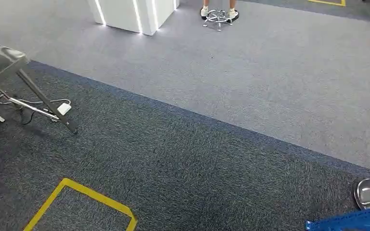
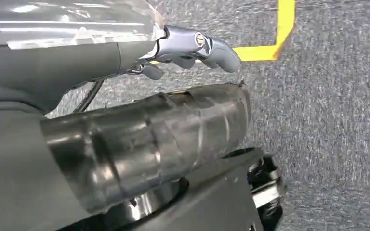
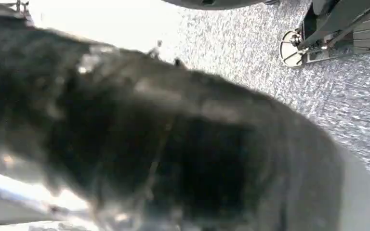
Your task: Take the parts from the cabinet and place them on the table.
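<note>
The head view looked down on grey carpet [image 1: 197, 159] with yellow floor tape [image 1: 84, 192]; the edge of a metal tabletop and a corner of the blue rack showed, but no parts appeared, so retrieval seemingly had not begun. The left hand [image 2: 192, 48] hung with fingers open, holding nothing. The right hand's [image 3: 173, 144] state could not be told through blur.

Looks like a robot test hall or showroom floor: wide grey carpet [image 1: 250, 82] in two shades, yellow tape [image 1: 84, 192] boxing off a floor zone, a white plinth [image 1: 135, 14] with lit vertical strips, a folding metal stand [image 1: 26, 91] with loose cables, a blue rack frame [image 1: 351, 221] at one corner.
</note>
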Available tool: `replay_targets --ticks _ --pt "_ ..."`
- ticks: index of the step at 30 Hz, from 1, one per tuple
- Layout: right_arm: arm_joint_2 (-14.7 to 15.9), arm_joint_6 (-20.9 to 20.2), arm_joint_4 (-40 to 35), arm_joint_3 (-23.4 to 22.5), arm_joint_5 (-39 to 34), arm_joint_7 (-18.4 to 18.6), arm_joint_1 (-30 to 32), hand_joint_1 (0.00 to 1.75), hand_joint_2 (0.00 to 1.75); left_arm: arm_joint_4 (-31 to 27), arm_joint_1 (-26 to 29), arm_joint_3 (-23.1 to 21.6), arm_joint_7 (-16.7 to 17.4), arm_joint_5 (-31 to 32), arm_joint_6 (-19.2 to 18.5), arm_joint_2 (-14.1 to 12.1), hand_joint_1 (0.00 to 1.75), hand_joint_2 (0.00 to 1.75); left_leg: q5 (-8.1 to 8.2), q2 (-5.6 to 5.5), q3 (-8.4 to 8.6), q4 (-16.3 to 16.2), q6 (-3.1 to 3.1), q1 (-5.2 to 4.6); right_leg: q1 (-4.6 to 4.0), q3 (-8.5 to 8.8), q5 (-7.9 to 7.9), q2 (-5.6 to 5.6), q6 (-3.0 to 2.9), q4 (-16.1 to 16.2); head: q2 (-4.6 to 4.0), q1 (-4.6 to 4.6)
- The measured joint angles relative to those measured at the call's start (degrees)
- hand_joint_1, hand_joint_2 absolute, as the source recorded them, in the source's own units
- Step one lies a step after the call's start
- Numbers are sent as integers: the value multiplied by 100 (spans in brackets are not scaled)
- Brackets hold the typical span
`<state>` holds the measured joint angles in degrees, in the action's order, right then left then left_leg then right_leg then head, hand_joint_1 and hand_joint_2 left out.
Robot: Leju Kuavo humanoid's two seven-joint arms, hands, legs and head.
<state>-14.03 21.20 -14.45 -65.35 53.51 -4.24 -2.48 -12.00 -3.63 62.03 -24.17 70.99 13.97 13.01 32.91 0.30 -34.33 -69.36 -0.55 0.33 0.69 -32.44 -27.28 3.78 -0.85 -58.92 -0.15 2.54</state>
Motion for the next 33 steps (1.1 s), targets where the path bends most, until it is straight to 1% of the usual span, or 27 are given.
replay_targets --ticks 1,2,3,5,6,7,8,9,10,12,13,14,15,16,17,18,22,23,24,25,27,28,29,30,31,32,33 --pt "-4 -5 0 0 0 0 -3 0 0 0 -3 0 0 -2 0 2 0 0 -277 -86 243 529 -30 6 0 6 1 79 3 -10 0 0" --pt "-15 -4 0 0 0 0 -5 0 0 0 0 0 0 -4 0 0 0 0 -409 -349 420 956 -60 18 10 -4 5 134 15 -16 0 0" --pt "-20 -5 2 0 0 0 -27 0 0 0 4 7 0 -7 0 0 0 0 -344 -500 450 1083 -65 22 -19 -38 13 198 57 -43 0 2" --pt "-20 -5 2 0 0 0 -21 0 0 0 -20 9 0 -9 0 0 0 0 -367 -402 427 1075 -88 -8 14 -79 53 303 134 -21 0 0" --pt "-22 -4 4 0 0 0 -3 0 0 0 -30 11 0 -9 0 -2 0 0 -378 -345 451 1078 -122 -21 31 -82 79 368 179 13 0 0" --pt "-20 -4 7 0 0 0 12 0 0 0 -26 15 0 -13 0 0 0 0 -434 -271 472 1164 -185 30 -5 -97 101 432 231 23 0 2" --pt "-20 -2 9 0 2 0 16 0 0 0 -38 17 0 -13 0 4 0 0 -480 -166 486 1209 -230 39 11 -110 26 200 220 -57 0 2" --pt "-20 -5 9 0 2 2 13 0 0 0 -40 20 -4 -15 0 6 0 0 -493 -126 477 1229 -265 37 -15 -208 -142 -63 224 -248 0 35" --pt "-20 -7 9 2 4 4 -6 0 0 0 -32 22 -4 -15 -2 6 0 0 -496 -34 459 1228 -271 28 -7 -415 -410 -215 239 -680 0 35" --pt "-20 -9 9 2 11 4 -16 0 0 0 4 31 -4 -15 -2 6 0 0 -485 171 446 1223 -284 9 9 -809 -777 -307 275 -1537 0 35" --pt "-17 -13 9 2 11 4 -15 0 0 0 9 33 -4 -15 -2 4 0 0 -479 250 444 1220 -286 6 15 -873 -778 -322 286 -1688 0 35" --pt "-17 -15 9 0 11 4 -9 0 0 0 5 33 -4 -15 -2 4 0 0 -471 328 449 1219 -282 5 21 -789 -636 -342 295 -1554 0 37" --pt "-17 -18 9 0 11 4 -1 0 0 0 -5 33 -4 -15 -2 4 0 0 -460 386 461 1217 -269 6 22 -589 -421 -377 296 -1203 0 35" --pt "-17 -18 9 0 11 4 5 0 0 0 -12 33 -7 -15 -2 6 0 0 -444 446 482 1213 -254 8 22 -285 -165 -453 287 -665 0 39" --pt "-17 -18 9 0 11 4 4 0 0 0 -15 33 -7 -15 -2 6 0 0 -424 495 508 1202 -226 6 13 0 20 -630 262 -162 0 35" --pt "-17 -26 9 0 13 7 -14 0 0 0 -10 33 -9 -13 -2 6 0 0 -395 547 498 1187 -183 -38 -62 73 -76 -845 211 26 0 37" --pt "-17 -26 11 0 15 7 -2 0 0 0 -55 33 -11 -9 -2 4 0 0 -361 744 575 1189 -74 -48 -51 23 -28 -574 93 50 0 33" --pt "-20 -28 11 0 15 7 -2 0 0 0 -62 33 -11 -7 -2 2 0 0 -303 669 553 1155 -20 -40 -15 56 2 -541 51 87 0 27" --pt "-20 -29 11 0 15 7 -8 0 0 0 -63 33 -18 -4 -2 2 0 0 -152 339 486 974 17 -18 -4 48 12 -481 33 87 0 26" --pt "-17 -29 11 0 17 7 -24 0 0 0 -58 33 -17 -7 -2 2 0 0 102 135 291 560 28 -4 -4 31 24 -429 1 85 0 20" --pt "-17 -31 11 0 18 4 -36 0 0 0 -35 35 -18 -7 -2 2 0 0 467 34 -127 -316 42 3 -13 12 30 -294 -18 78 0 22" --pt "-17 -31 11 0 20 2 -34 0 0 0 -17 35 -17 -7 -2 2 0 0 494 28 -259 -575 43 3 -13 8 31 -213 -19 68 0 20" --pt "-17 -33 11 0 24 0 -27 0 0 0 1 35 -17 -4 -2 2 0 0 365 27 -266 -556 31 4 -13 11 31 -125 -19 58 0 22" --pt "-17 -35 11 0 28 0 -25 0 0 0 3 37 -17 -4 -2 -2 0 0 139 17 -166 -286 10 4 -13 12 30 -44 -17 45 0 22" --pt "-17 -35 11 0 33 -2 -27 0 0 0 -4 37 -17 -2 -2 -5 0 0 -155 -35 34 187 -20 4 -13 15 27 46 -13 31 0 22" --pt "-17 -35 11 0 42 -2 -32 0 0 0 -7 35 -20 -2 -2 -5 0 0 -425 -210 261 715 -59 4 -13 17 26 123 -11 24 0 22" --pt "-22 -35 15 0 57 -4 -30 0 0 0 5 37 -22 -2 -2 -11 0 0 -434 -527 373 1008 -104 12 4 4 29 170 4 21 0 28"
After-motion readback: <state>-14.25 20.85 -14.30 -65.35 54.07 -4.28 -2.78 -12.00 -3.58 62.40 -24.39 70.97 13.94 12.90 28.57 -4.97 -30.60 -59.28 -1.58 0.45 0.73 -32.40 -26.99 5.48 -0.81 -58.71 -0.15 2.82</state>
